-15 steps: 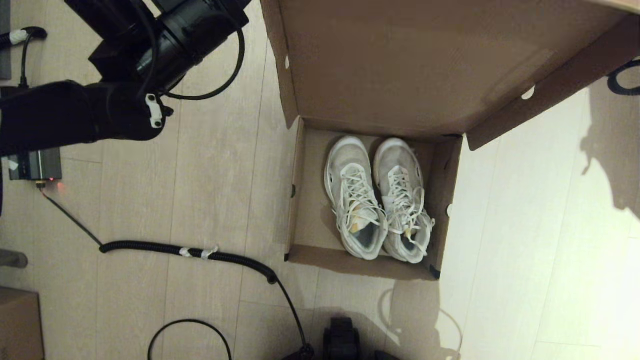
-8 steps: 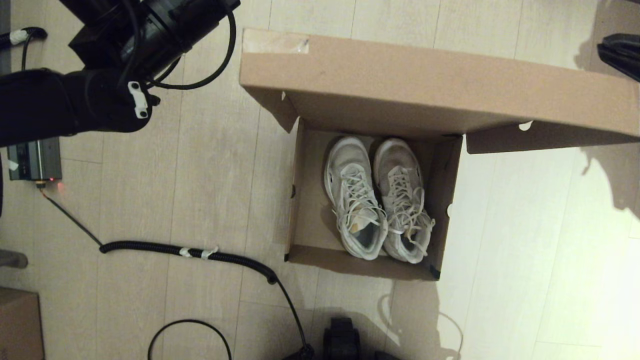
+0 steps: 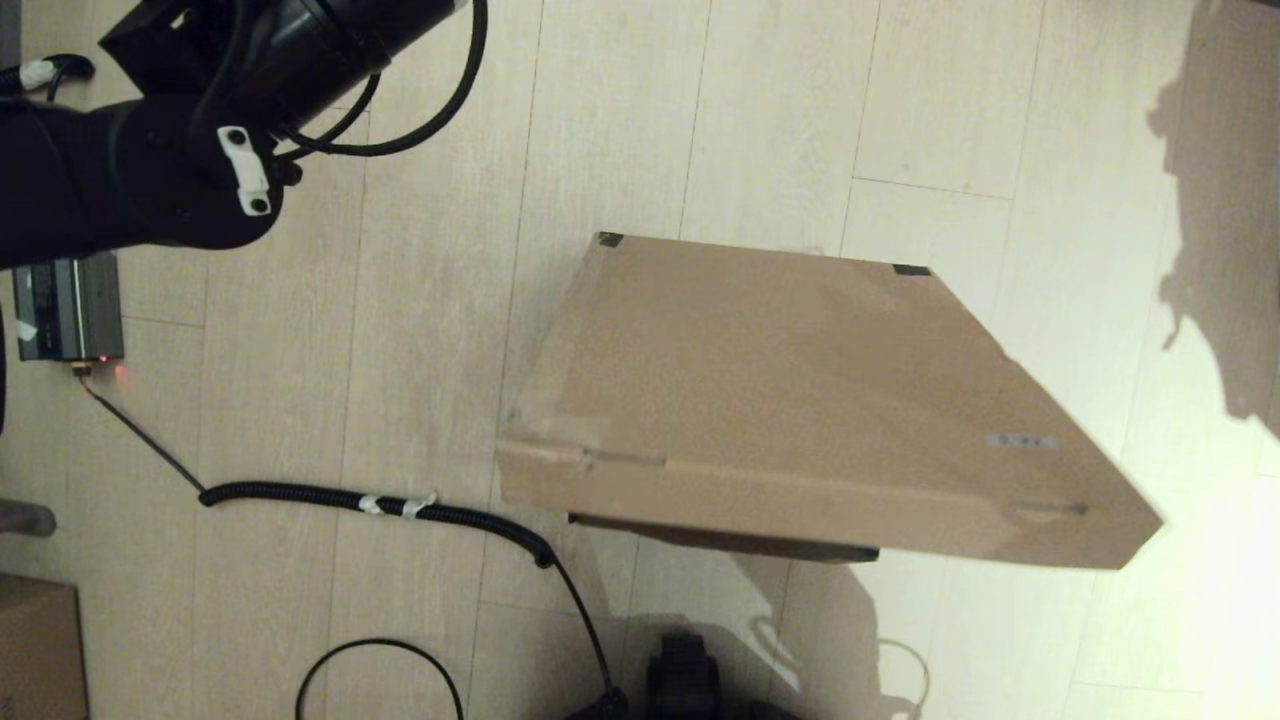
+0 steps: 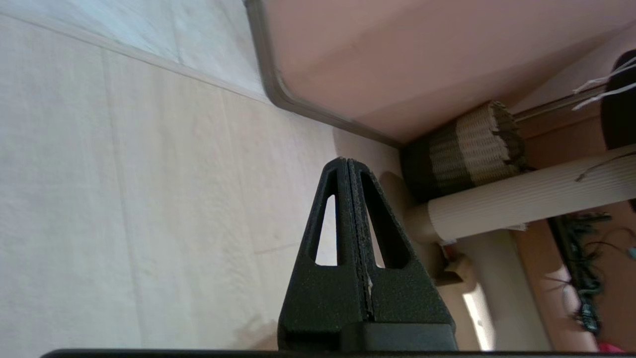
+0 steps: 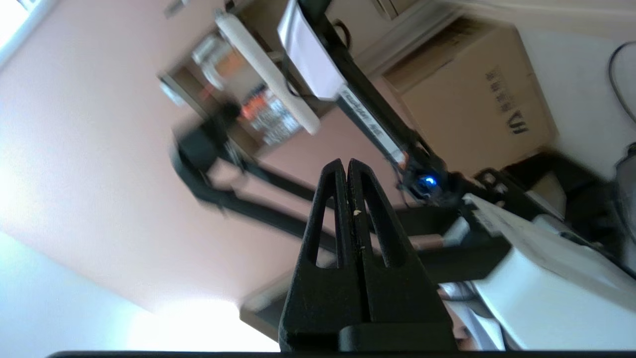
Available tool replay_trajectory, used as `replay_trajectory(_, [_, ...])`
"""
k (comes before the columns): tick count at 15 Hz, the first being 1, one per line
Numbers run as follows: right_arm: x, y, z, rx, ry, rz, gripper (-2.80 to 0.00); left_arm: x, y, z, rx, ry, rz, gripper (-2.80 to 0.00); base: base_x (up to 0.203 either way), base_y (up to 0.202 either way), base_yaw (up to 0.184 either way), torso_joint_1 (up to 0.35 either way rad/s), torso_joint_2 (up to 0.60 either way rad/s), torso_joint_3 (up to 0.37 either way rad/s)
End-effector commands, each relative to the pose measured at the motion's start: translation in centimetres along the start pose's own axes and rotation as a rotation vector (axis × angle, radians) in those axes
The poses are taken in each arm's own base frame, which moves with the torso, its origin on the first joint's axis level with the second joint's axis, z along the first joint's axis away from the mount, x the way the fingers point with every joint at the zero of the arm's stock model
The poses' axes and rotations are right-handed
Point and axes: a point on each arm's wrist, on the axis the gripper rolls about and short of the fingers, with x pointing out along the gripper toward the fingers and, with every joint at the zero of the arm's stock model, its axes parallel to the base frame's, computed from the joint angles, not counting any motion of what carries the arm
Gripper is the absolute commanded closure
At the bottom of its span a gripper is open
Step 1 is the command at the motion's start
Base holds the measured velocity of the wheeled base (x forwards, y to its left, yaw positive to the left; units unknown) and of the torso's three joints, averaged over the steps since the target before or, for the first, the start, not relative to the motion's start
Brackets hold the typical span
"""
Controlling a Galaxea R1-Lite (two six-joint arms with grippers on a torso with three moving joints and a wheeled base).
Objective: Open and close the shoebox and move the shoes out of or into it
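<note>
We are watching the lid (image 3: 800, 370) come down over the shoebox (image 3: 720, 535). A second ago it was standing open and the shoes were lying side by side inside; half a second ago it was tipped forward with the shoes still showing. Now it is covering the whole opening, and the shoes are hidden beneath it, presumably still inside.

The lid is not seated yet. Its front lip (image 3: 820, 505) is hanging above and ahead of the box's near wall, of which only a dark strip is showing underneath. The white label (image 3: 1021, 441) is facing up near the right front corner, and the black tape patches are showing at the far corners.

Neither gripper is touching the box. Our left arm (image 3: 150, 180) is drawing back at the upper left of the head view, farther from the box than before; the left gripper (image 4: 347, 161) is pressed closed on nothing, pointing across bare floor toward furniture. The right gripper (image 5: 347, 162) is likewise closed and empty, raised and aimed at the room, out of the head view.

We judge the closing nearly done: the lid seems to be falling freely, and may need a press if the lip catches on the wall.
</note>
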Motion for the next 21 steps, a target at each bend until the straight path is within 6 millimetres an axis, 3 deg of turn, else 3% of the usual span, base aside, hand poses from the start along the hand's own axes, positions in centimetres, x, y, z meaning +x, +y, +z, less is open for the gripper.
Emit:
replay_trajectory(1, [-0.4, 0.6, -2.7, -0.105, -0.007, -0.009, 0.00, -0.1, -1.9, 0.1, -0.018, 0.006, -0.016, 0.00, 0.000, 0.000, 0.000, 0.000, 0.00, 0.000])
replay_trajectory(4, [-1.1, -1.3, 0.2, -0.262, -0.131, -0.115, 0.00, -0.7, -3.4, -2.8, -0.017, 0.080, 0.044, 0.00, 0.000, 0.000, 0.000, 0.000, 0.00, 0.000])
replay_trajectory(7, [-3.2, -3.1, 1.8, -0.464, -0.270, -0.284, 0.00, -3.8, -4.3, -5.1, 0.000, 0.197, 0.114, 0.00, 0.000, 0.000, 0.000, 0.000, 0.00, 0.000])
replay_trajectory(12, [-5.4, -9.1, -1.1, -0.646, -0.347, -0.455, 0.00, -12.1, -7.1, -6.1, 0.035, 0.376, 0.268, 0.00, 0.000, 0.000, 0.000, 0.000, 0.00, 0.000])
replay_trajectory(15, [-6.1, -9.4, -1.6, -0.646, -0.460, -0.537, 0.00, -17.8, -7.5, -8.4, 0.077, 0.543, 0.402, 0.00, 0.000, 0.000, 0.000, 0.000, 0.00, 0.000])
replay_trajectory(18, [-7.0, -9.5, -2.5, -0.585, -0.570, -0.627, 0.00, -22.6, -6.7, -7.7, 0.221, 0.618, 0.605, 0.00, 0.000, 0.000, 0.000, 0.000, 0.00, 0.000])
replay_trajectory(21, [-6.8, -9.3, -3.2, -0.553, -0.602, -0.645, 0.00, -26.6, -8.6, -6.9, 0.297, 0.647, 0.784, 0.00, 0.000, 0.000, 0.000, 0.000, 0.00, 0.000])
